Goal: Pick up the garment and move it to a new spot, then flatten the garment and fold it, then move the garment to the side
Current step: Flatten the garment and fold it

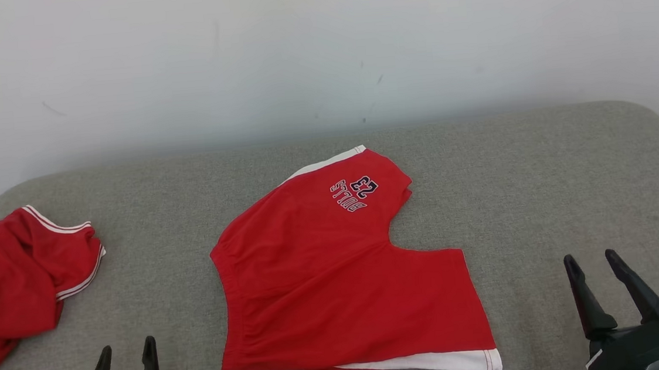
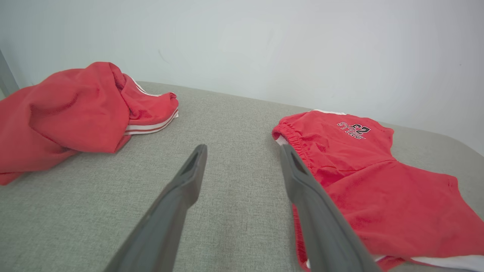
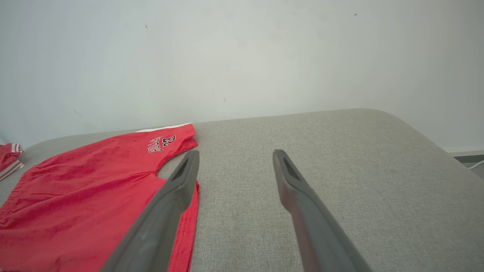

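The left tool (image 1: 128,344) and right tool (image 1: 589,256) are spread, empty. Shorts (image 1: 337,278) lie flat between them. A crumpled top (image 1: 13,280) lies left of the left tool.

I see the garment (image 1: 337,278), red shorts with a dark "BULLS 23" print near the far corner and white bands along the far and near edges, lying spread almost flat. It sits between my two sets of fingers, right of the left gripper (image 1: 128,344) and left of the right gripper (image 1: 590,256), apart from both. Its gathered elastic edge faces the left fingers, and the notched side faces the right ones.
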`<state>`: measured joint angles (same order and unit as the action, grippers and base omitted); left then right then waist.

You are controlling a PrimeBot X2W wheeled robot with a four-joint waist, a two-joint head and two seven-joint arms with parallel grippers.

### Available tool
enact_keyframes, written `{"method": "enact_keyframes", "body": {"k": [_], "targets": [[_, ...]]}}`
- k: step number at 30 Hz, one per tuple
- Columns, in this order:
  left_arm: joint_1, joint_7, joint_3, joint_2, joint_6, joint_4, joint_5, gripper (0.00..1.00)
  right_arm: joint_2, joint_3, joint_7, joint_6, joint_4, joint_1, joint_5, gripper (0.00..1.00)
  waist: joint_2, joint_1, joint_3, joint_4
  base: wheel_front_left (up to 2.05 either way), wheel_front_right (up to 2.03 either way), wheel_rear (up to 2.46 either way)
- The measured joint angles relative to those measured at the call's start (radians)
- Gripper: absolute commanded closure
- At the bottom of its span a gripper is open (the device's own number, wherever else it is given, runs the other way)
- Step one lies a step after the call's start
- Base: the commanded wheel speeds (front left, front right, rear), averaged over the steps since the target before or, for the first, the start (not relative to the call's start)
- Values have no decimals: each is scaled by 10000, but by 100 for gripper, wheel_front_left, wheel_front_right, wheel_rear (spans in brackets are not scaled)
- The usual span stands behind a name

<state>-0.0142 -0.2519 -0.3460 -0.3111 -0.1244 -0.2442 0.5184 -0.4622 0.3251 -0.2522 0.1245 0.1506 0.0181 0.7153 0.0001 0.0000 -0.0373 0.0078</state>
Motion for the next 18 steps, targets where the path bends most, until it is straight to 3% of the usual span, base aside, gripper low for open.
{"method": "enact_keyframes", "body": {"k": [18], "targets": [[511,0,1039,826,0,911,-892,0,1062,-1576,-8,2,-869,-452,-1235,0,0,0,-56,80,0,0,0]]}}
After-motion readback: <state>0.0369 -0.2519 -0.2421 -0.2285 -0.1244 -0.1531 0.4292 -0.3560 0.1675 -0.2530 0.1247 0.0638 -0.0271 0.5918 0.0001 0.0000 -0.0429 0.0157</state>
